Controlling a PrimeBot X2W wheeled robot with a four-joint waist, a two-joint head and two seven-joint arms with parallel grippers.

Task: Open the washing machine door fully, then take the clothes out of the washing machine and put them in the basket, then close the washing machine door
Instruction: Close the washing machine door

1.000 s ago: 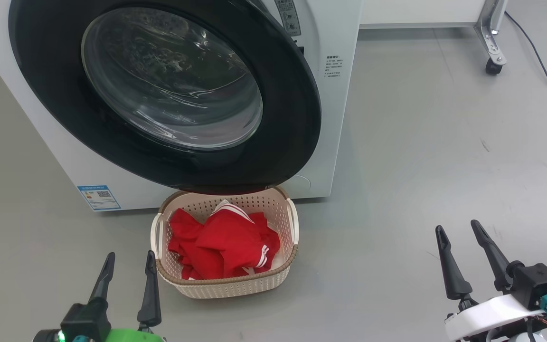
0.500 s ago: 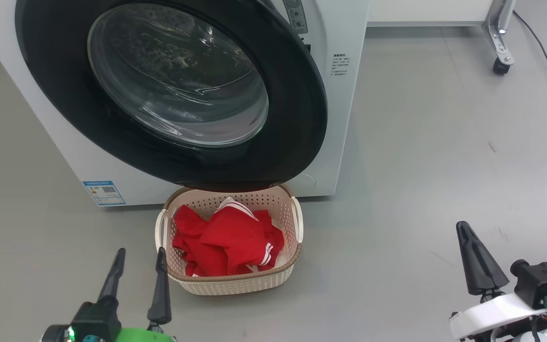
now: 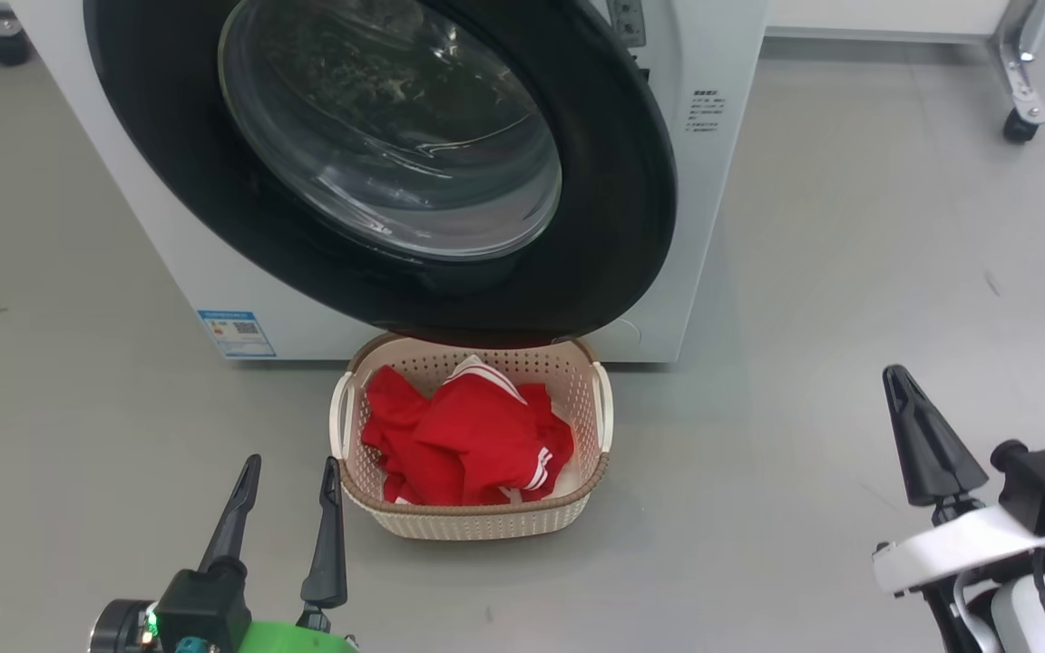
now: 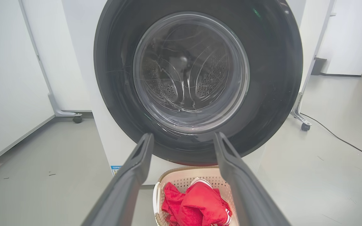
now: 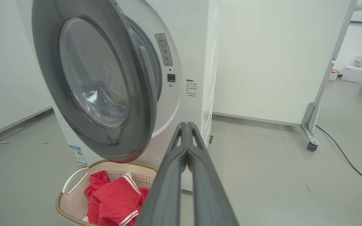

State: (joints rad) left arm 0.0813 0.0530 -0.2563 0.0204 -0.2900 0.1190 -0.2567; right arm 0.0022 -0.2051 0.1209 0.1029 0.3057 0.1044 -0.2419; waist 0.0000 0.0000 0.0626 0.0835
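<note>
The washing machine (image 3: 713,181) stands ahead, a white box. The washing machine door (image 3: 450,290), black-rimmed with a clear glass bowl, hangs ajar. In the right wrist view a gap shows between the door (image 5: 138,103) and the machine's front. Below it on the floor sits the cream basket (image 3: 477,512), with the red clothes (image 3: 468,435) heaped inside. My left gripper (image 3: 292,464) is open and empty, just left of the basket. It points at the door (image 4: 272,78). My right gripper (image 3: 894,374) is shut on nothing, far right of the basket; its fingertips (image 5: 185,125) are pressed together.
A blue sticker (image 3: 235,333) marks the machine's lower left front. A white panel on a wheeled metal foot (image 3: 1020,127) stands behind on the right, with a black cable (image 5: 347,157) trailing over the grey floor. Open floor lies between the basket and my right gripper.
My right gripper has shut from open. The head camera has moved, so the machine and basket sit further right in the picture. The left gripper stays open.
</note>
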